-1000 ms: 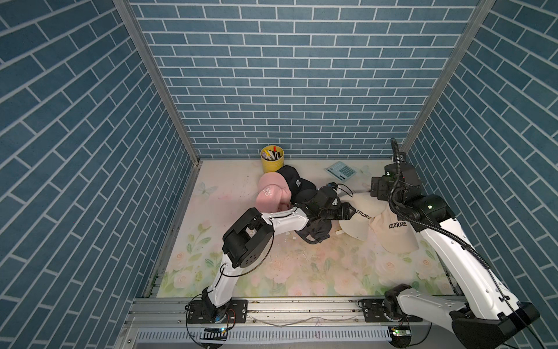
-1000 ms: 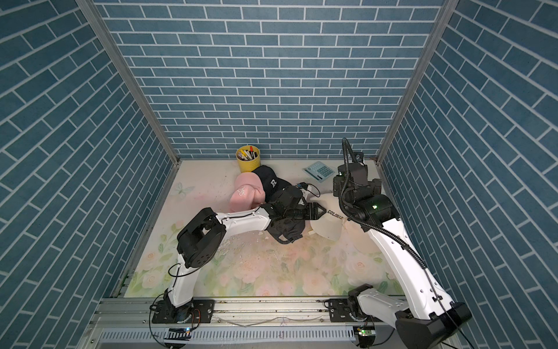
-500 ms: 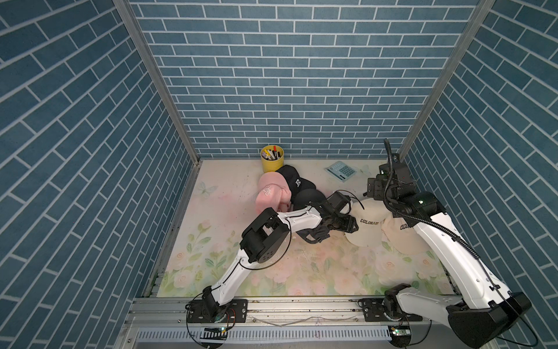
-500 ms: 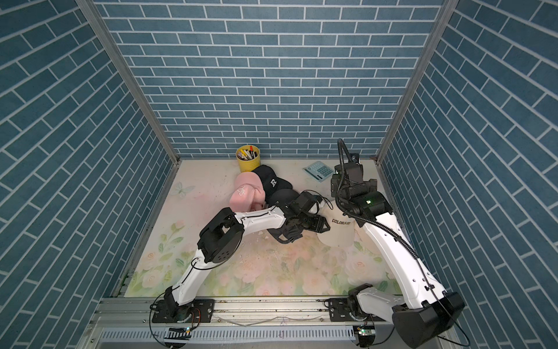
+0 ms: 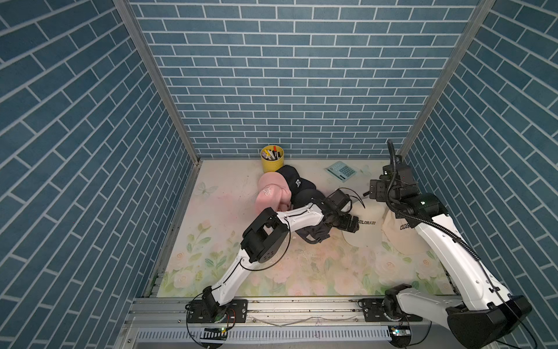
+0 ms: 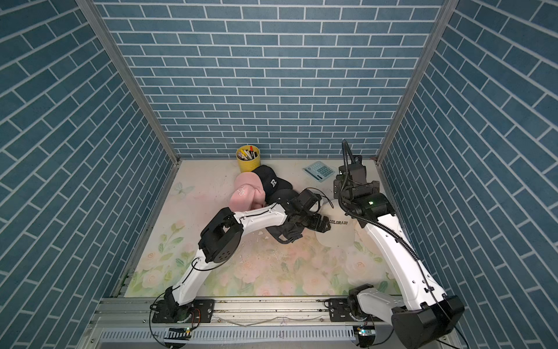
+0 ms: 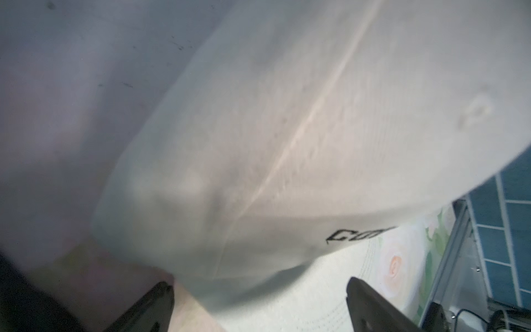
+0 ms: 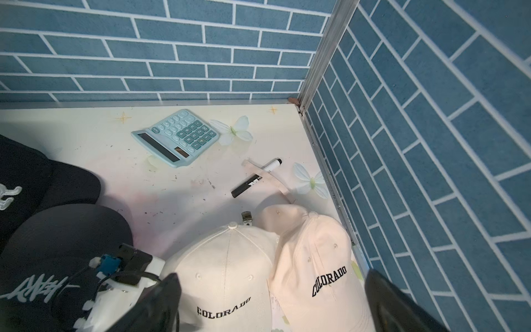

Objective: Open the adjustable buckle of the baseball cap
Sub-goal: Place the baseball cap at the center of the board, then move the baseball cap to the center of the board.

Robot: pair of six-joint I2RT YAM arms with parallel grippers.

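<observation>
Left gripper (image 7: 258,284): jaws wide, nothing clamped. The white cap (image 7: 287,129) fills its wrist view, blurred. The crown's lower edge sits between the two fingers. In both top views the gripper's tip overlaps the cap's side by the "COLORADO" lettering. Whether they touch, I cannot tell.

Right gripper (image 8: 271,276): jaws wide, empty. It hangs above the surface (image 5: 271,272), over the rear of the white cap and the cream cap (image 8: 316,258).

Caps: both lie crown up, touching side by side, near the right edge toward the far right corner. The cream cap is the one nearer that edge. Brims point to the near edge.

Buckle (image 8: 246,218): a small metal piece on the surface just behind the white cap's top button, beside the cream cap's rear. Which cap it belongs to I cannot tell. A cream strap (image 8: 270,181) runs out from behind the cream cap toward the far edge and lies across a marker (image 8: 245,186). Its visible part is apart from the buckle.

Other items: a calculator (image 8: 175,138) near the far edge by the far right corner, and a yellow cup (image 5: 271,158) of pens at the middle of the far edge. A pink cap (image 5: 268,193) and black caps (image 5: 297,182) are bunched just in front of the cup, under the left arm's reach.
</observation>
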